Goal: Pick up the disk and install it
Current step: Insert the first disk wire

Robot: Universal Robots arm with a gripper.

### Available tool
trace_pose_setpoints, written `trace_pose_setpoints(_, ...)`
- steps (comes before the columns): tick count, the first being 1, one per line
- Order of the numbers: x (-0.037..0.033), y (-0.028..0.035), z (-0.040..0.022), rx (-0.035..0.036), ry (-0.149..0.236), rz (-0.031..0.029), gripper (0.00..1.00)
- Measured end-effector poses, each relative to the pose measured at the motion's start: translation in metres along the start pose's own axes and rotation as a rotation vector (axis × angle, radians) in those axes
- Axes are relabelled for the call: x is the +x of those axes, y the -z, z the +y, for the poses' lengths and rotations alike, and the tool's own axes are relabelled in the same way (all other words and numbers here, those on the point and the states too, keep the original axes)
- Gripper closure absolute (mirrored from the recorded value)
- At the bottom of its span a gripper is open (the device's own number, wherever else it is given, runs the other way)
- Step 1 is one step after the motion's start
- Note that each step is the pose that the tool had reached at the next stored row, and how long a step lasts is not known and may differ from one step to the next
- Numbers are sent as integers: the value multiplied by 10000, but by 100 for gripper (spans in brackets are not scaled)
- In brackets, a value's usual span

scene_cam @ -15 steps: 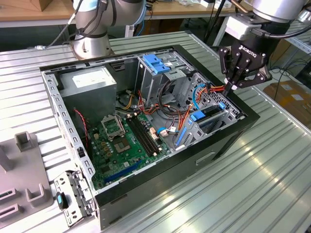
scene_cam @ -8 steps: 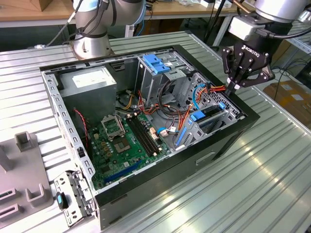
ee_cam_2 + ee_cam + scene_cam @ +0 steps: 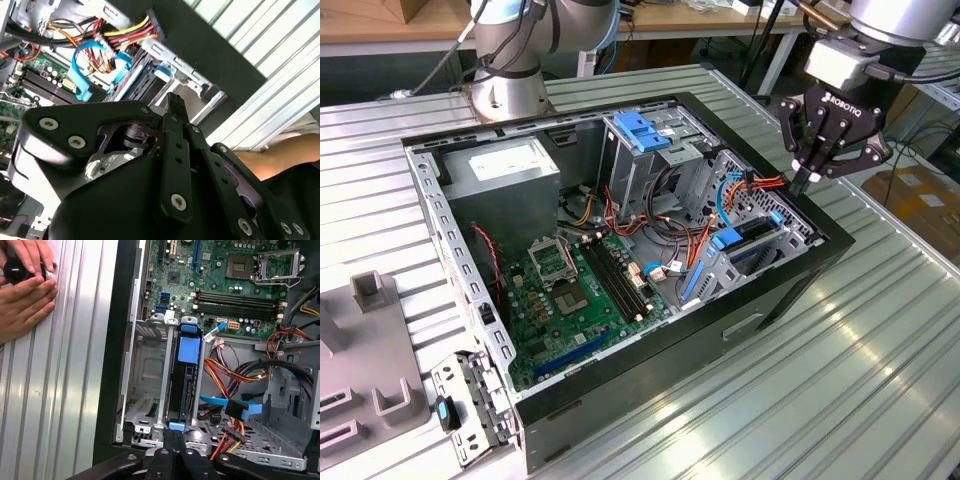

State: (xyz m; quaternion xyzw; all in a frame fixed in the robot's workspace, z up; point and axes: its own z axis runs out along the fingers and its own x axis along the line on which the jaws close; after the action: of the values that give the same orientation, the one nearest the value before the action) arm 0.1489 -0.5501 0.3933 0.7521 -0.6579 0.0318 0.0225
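Exterior view, starting at its left: I see a grey fixture block [image 3: 365,380] on the ribbed table [image 3: 880,370], then the open computer case [image 3: 790,290] with its motherboard [image 3: 570,290]. The disk [image 3: 745,240] stands on edge in the drive bay at the case's right end. Close above that end my gripper [image 3: 804,182] hangs, fingers pinched together on nothing. In the first wrist view a person's hands [image 3: 22,295] rest on the table, and the disk [image 3: 182,385] sits in a bay slot.

The disk [image 3: 185,385] sits on edge inside the drive cage [image 3: 145,370], so most of it is hidden. A person's hands [image 3: 22,305] are cut off at the picture's edge.
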Motion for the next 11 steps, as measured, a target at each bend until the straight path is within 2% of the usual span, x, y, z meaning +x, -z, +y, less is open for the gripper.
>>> trace_pose_setpoints(4, -58, 4, -77, 2, 36, 1, 89)
trace_pose_setpoints(6, -125, 9, -121, -3, 48, 0, 89)
trace_pose_setpoints(11, -233, 12, -217, -14, 61, -3, 89)
